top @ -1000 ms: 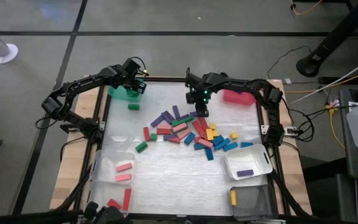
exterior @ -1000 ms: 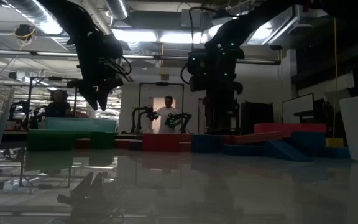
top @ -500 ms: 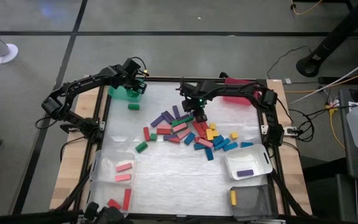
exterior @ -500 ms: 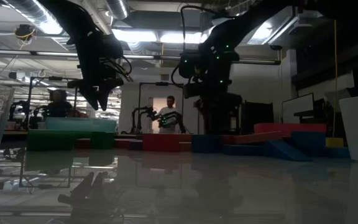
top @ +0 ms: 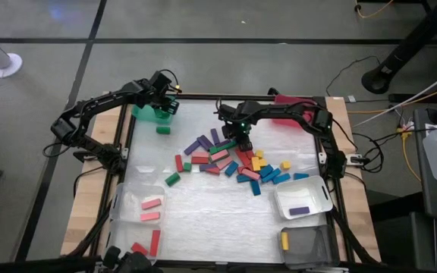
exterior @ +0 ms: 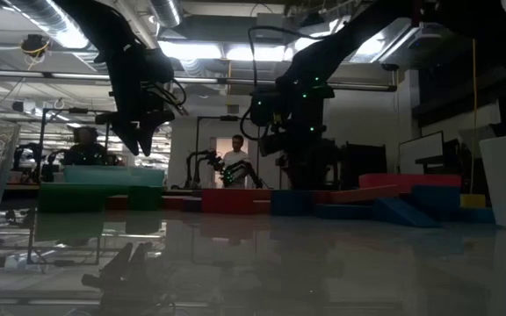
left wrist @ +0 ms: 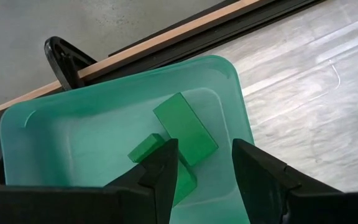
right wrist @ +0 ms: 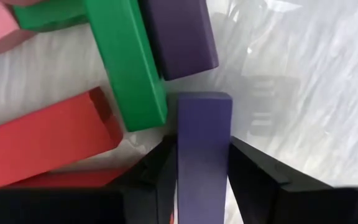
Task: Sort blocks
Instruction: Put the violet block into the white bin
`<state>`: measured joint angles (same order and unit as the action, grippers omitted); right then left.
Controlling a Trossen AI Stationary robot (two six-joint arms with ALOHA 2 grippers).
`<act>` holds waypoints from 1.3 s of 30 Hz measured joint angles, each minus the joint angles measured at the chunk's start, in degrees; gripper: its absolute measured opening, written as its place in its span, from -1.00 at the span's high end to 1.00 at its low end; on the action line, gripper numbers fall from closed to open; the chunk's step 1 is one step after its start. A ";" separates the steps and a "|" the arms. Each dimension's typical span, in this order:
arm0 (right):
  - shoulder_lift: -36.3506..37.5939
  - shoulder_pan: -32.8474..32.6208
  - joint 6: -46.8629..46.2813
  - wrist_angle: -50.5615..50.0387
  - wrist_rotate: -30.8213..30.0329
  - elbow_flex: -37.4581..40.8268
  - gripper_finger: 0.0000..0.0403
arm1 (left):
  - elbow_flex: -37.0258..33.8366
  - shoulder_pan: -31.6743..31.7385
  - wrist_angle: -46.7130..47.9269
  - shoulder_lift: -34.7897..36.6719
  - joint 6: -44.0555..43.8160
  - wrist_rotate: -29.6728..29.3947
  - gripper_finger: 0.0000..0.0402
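While hemmed in, purple block point(right wrist: 202, 149) beside green block point(right wrist: 128, 62).

Overhead shot is evenly lit and sharp, soft shadows only. The low one is rough: bright ceiling lights point(exterior: 209, 53) along the top of the frame backlight both arms into near-black silhouettes, and the glossy table point(exterior: 253, 263) mirrors them across the bottom. Wrist shots are bright; the clear sheet point(right wrist: 291, 74) glares at upper right, the dark fingers point(right wrist: 253, 180) blur at the bottom edge
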<state>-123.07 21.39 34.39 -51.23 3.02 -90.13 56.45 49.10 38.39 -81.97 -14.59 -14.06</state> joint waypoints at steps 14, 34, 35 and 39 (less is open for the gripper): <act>-0.18 0.06 -0.06 -12.66 -5.47 -8.49 0.49 | 0.00 -0.04 -1.43 0.03 0.00 8.40 0.30; 4.68 9.71 -12.70 -39.80 -4.36 -23.06 0.46 | -0.01 -0.09 -1.62 0.11 -0.34 9.24 0.30; 5.46 10.09 -15.13 -39.10 -1.60 -22.53 0.46 | 0.00 -0.09 -1.62 0.11 -0.46 9.24 0.30; 7.98 10.22 -22.12 -38.92 16.43 -21.49 0.46 | -0.02 -0.35 -1.62 0.11 -0.55 9.23 0.30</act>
<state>-115.08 31.61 12.27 -90.15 19.45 -111.61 56.43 48.75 36.78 -81.87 -15.14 -4.82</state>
